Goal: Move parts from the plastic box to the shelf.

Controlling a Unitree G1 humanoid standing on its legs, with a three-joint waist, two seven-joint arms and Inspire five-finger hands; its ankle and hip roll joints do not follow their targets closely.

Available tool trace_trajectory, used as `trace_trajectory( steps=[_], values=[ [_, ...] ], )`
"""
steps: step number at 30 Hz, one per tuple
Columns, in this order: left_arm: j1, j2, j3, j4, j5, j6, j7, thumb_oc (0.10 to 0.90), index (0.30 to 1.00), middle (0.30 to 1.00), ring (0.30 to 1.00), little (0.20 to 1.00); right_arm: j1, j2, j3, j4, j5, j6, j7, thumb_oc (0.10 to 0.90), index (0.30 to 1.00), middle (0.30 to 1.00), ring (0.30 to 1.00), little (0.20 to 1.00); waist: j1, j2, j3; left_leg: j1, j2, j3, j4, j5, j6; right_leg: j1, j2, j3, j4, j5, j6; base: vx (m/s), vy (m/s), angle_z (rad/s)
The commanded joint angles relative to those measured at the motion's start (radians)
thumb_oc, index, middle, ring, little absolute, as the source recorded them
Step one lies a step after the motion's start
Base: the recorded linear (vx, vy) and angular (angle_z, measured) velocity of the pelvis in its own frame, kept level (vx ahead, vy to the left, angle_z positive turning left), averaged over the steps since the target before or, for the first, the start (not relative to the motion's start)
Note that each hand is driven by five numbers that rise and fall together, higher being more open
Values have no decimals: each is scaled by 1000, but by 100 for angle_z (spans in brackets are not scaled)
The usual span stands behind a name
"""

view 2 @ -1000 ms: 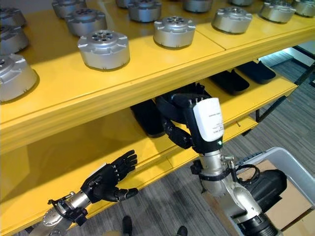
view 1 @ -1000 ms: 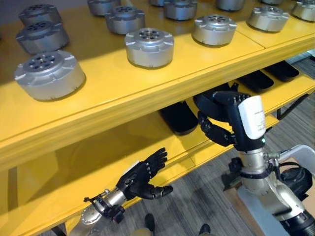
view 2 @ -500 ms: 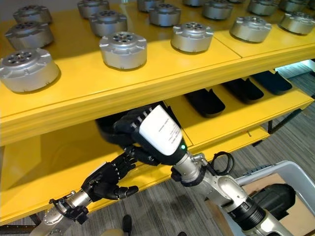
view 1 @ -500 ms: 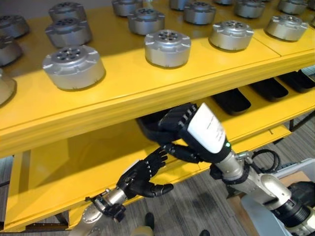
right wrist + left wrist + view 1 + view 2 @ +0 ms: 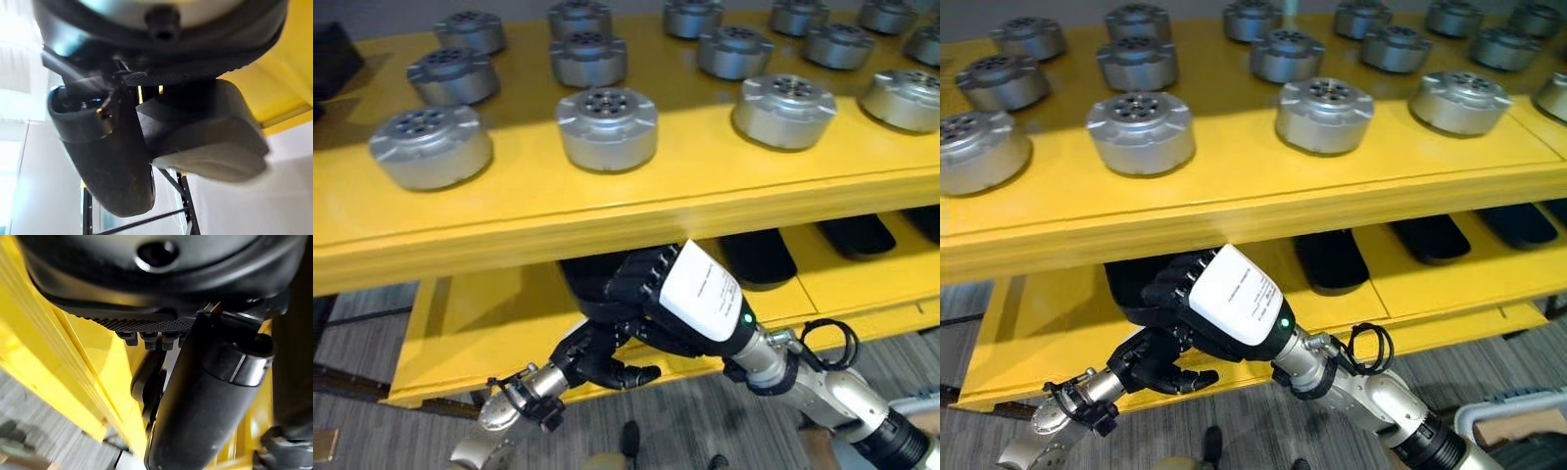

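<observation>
Black part grasped by right hand fingers at lower shelf front edge, not yet released; left hand fingers relaxed beneath.

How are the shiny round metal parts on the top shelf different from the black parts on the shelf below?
The round metal parts are silver; the black parts are dark and dull. The metal parts are thick discs with holes in the top, while the black ones look flatter and longer. The metal parts sit out on the open top shelf; the black ones lie in shadow beneath it. Both kinds are lined up in rows. The right hand holds one black part at the lower shelf.
</observation>
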Motion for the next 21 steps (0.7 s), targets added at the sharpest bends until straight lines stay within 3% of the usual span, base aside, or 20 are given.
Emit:
trace_trajectory(
  steps=[1, 8, 10, 11, 12, 13, 16, 18, 21],
  values=[
    [-60, -18, -13, -111, -13, -63, 7, 900, 1000, 1000, 1000, 1000, -137, 8, -63, -86, 50, 0, -115, 400, 300, 300, 300, 300, 16, -7, -63, 64, 4, 107, 18, -179, -25, 11, 16, -26, -32, 3, 5, -167, -95, 25],
    [-28, -28, -15, -85, 3, -95, -10, 900, 1000, 1000, 1000, 1000, -174, -22, -47, -27, 93, 15, -131, 400, 300, 300, 300, 300, 19, 4, -64, 49, -4, 83, 33, -165, -47, 29, 27, 0, -102, 43, -5, -75, -70, 7],
    [-34, -25, -26, -86, -2, -89, -55, 900, 1000, 1000, 1000, 1000, -141, -26, -57, -39, 68, 71, -137, 400, 300, 300, 300, 300, -6, 7, -58, 51, 0, 209, 69, -192, -45, 38, 13, -45, -101, 37, -1, -84, -11, 9],
    [-37, -24, -31, -90, -1, -86, -63, 900, 1000, 1000, 1000, 1000, -132, -25, -62, -42, 60, 87, -137, 400, 300, 300, 300, 300, -14, 7, -57, 50, 3, 239, 79, -197, -44, 40, 9, -59, -100, 37, 1, -138, 44, 39],
    [-54, -23, -49, -100, 3, -76, -82, 900, 1000, 1000, 1000, 1000, -111, -24, -75, -45, 43, 130, -137, 400, 300, 300, 300, 300, -36, 7, -53, 52, 21, 324, 96, -206, -44, 39, -5, -98, -96, 38, 5, -148, 62, 88],
    [-67, -20, -61, -111, 0, -68, -86, 900, 1000, 1000, 1000, 1000, -100, -23, -81, -41, 29, 144, -143, 400, 300, 300, 300, 300, -47, 4, -50, 51, 35, 345, 119, -214, -46, 35, -14, -107, -89, 38, 4, -128, 55, 128],
    [-90, -22, -85, -118, 2, -78, -58, 900, 1000, 1000, 1000, 1000, -99, -24, -80, -26, 16, 146, -149, 400, 300, 300, 300, 300, -62, -3, -40, 46, 65, 350, 170, -237, -53, 21, -33, -105, -70, 37, 3, -106, 118, 130],
    [-98, -37, -90, -111, 11, -92, -26, 900, 1000, 1000, 1000, 1000, -121, -33, -63, -8, 33, 143, -143, 400, 300, 300, 300, 300, -66, -16, -33, 60, 117, 305, 207, -249, -75, 15, -59, -79, -56, 36, 2, -53, 196, 45],
    [-98, -43, -88, -113, 14, -91, -9, 900, 1000, 1000, 1000, 1000, -134, -40, -52, 2, 52, 141, -137, 400, 300, 300, 300, 300, -66, -18, -36, 66, 155, 278, 208, -226, -91, 7, -69, -60, -53, 40, 1, -2, 172, -15]
  ],
)
